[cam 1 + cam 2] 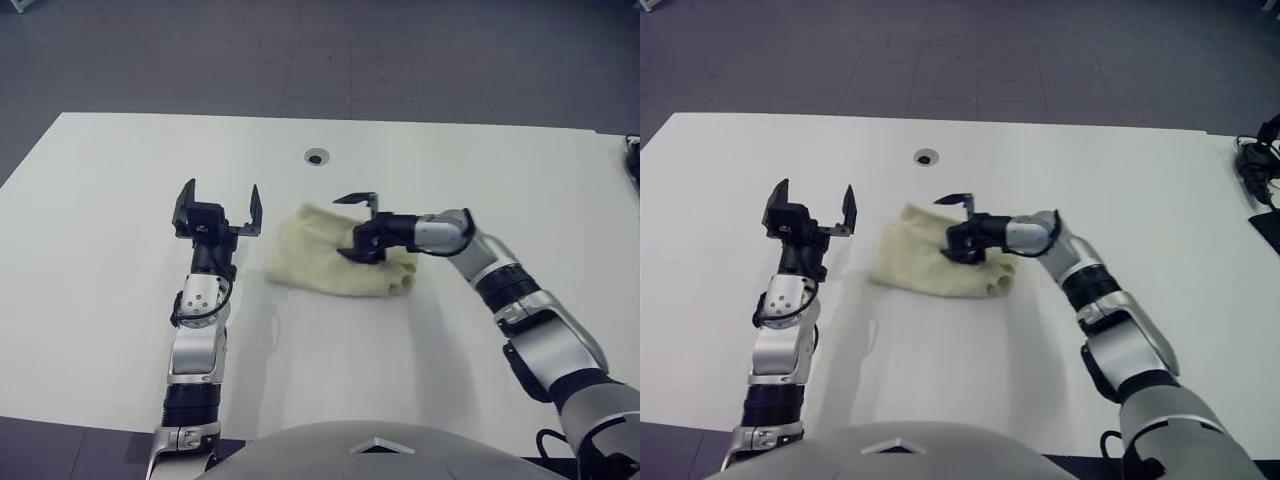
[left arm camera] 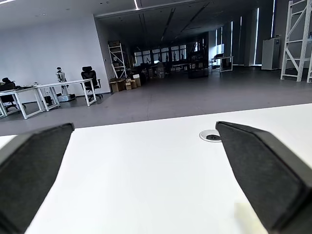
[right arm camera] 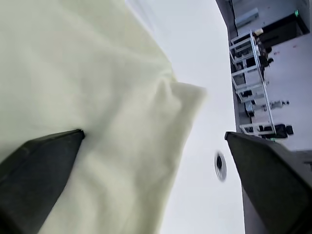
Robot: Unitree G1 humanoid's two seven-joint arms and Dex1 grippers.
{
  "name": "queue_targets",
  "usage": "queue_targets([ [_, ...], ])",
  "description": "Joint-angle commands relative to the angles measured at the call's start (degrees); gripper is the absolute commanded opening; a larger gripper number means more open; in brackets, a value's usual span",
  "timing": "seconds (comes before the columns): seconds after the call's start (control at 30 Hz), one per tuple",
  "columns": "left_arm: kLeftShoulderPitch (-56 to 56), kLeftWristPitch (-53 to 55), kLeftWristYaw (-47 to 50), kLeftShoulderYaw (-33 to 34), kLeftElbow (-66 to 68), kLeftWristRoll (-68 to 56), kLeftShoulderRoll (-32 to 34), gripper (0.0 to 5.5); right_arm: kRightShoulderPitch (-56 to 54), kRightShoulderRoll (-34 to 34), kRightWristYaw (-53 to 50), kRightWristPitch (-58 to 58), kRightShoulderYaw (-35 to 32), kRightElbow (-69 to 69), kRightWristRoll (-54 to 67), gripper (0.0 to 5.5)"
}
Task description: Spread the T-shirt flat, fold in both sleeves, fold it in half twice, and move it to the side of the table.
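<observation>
I see the table [image 1: 120, 180] with the T-shirt [image 1: 320, 262] bunched near its middle. My right gripper [image 1: 352, 225] is over the shirt, fingers spread wide, gripping nothing. My left gripper [image 1: 218, 210] is just beside the shirt, wide open, empty. There's a hole [image 1: 316, 156] toward the far edge.

You have a white table [image 1: 100, 200] carrying a pale yellow T-shirt [image 1: 310, 262], which lies in a rumpled, folded heap just right of the middle, and at twelve o'clock from that heap, near but apart, a small round cable hole [image 1: 316, 156] sits in the tabletop.
</observation>
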Motion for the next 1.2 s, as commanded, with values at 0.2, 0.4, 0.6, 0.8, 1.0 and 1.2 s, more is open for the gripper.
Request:
queue_targets([
  [0.2, 8.4, 1.2, 1.8, -1.3, -8.9, 3.8, -0.6, 5.40, 24.7, -13.0, -2.7, 33.9, -34.4, 1.4, 30.0, 5.39],
  [0.4, 11.9, 2.2, 2.0, -2.5, -10.9, 4.8, -1.3, 5.40, 36.5, -10.2, -9.4, 43.6, -42.7, -8.9, 36.0, 5.39],
  [0.6, 10.7, 2.0, 1.5, -3.6, -9.5, 5.6, -0.9, 5.40, 32.7, -6.3, -13.7, 34.2, -42.5, -16.8, 34.3, 5.39],
  [0.8, 7.4, 0.9, 2.0, -4.6, -13.7, 7.3, -0.9, 5.40, 25.4, 0.7, -22.6, 14.6, -43.0, -33.2, 30.6, 5.39],
  [1.0, 2.9, 2.1, 1.1, -9.0, -11.4, 6.7, -3.4, 5.40, 28.1, 18.8, -25.8, 7.5, -30.6, -36.2, 29.3, 5.39],
  [1.2, 3.5, -0.6, -0.6, -10.2, -5.5, 4.1, -4.5, 5.40, 32.8, 29.3, -28.9, 0.9, -27.8, -32.6, 28.8, 5.39],
])
